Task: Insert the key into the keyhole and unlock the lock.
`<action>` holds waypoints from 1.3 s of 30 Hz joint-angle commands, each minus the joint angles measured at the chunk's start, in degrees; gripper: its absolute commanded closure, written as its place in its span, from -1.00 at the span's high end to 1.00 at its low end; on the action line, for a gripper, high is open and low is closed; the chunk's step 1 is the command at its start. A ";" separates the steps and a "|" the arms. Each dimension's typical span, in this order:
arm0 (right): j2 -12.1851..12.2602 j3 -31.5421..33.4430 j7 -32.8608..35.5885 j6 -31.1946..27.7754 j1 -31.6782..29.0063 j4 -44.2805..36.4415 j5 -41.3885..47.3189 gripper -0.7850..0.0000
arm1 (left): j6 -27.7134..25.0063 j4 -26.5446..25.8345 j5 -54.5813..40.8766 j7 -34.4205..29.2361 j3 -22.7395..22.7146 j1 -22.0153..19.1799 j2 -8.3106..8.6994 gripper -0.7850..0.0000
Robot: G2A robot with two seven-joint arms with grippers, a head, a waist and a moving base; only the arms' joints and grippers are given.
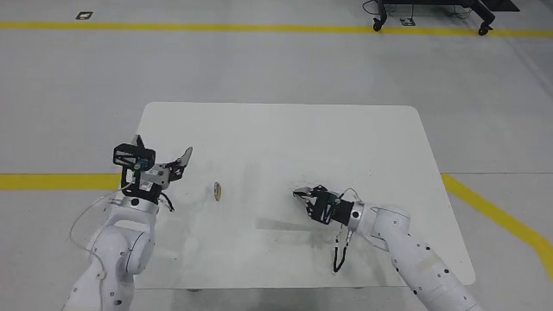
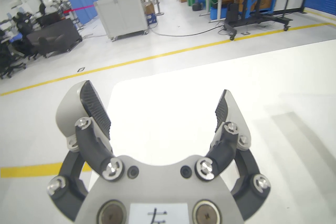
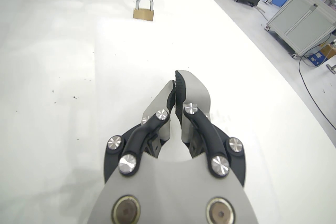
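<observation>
Lock (image 1: 218,192) placement seems to set the whole layout. It sits on the near half of the tabletop (image 1: 346,138), between the two arms, where either could get at it.

Nearest the robot, the right arm (image 1: 406,246) lies low over the surface. The right jaws are pressed together at the tips and aimed straight at the lock across a bare stretch of tabletop. A pinch that tight would suit something thin like the key, but no key can be made out between the pads, so I cannot tell whether one is held.

The left arm (image 1: 121,242) is at the tabletop's left edge. The left jaws are spread wide with nothing in them, raised off the surface, near the lock but apart from it. I judge they are placed to steady the brass body once the key goes in.

Farther off in the right wrist view, the lock stands upright on its base, shackle up and closed, with its broad face toward the right jaws. The keyhole is not visible. If it is underneath, the lock will need tipping or lifting first.
</observation>
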 commanded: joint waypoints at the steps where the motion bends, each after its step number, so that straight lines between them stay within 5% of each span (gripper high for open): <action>1: -0.08 -0.50 -3.25 1.29 0.29 1.67 -0.29 -1.00 | -3.47 -0.93 0.69 -2.48 2.28 -2.42 -0.01 1.00; 8: -0.39 -2.22 -9.03 3.30 1.67 6.30 -0.47 -1.00 | -14.64 0.84 10.31 -12.60 13.98 -11.38 -0.26 1.00; 23: -0.60 -3.61 -15.65 4.38 4.07 10.73 0.41 -1.00 | -22.15 9.87 27.31 -18.41 29.23 -21.05 -1.61 1.00; 30: -0.93 -4.34 -17.19 4.45 6.21 13.55 1.57 -1.00 | -19.31 14.56 28.38 -19.25 30.35 -22.85 -2.22 1.00; 39: -0.35 -3.10 -15.89 5.05 5.36 11.40 0.44 -1.00 | -15.38 13.26 24.92 -15.27 27.10 -22.03 -2.14 1.00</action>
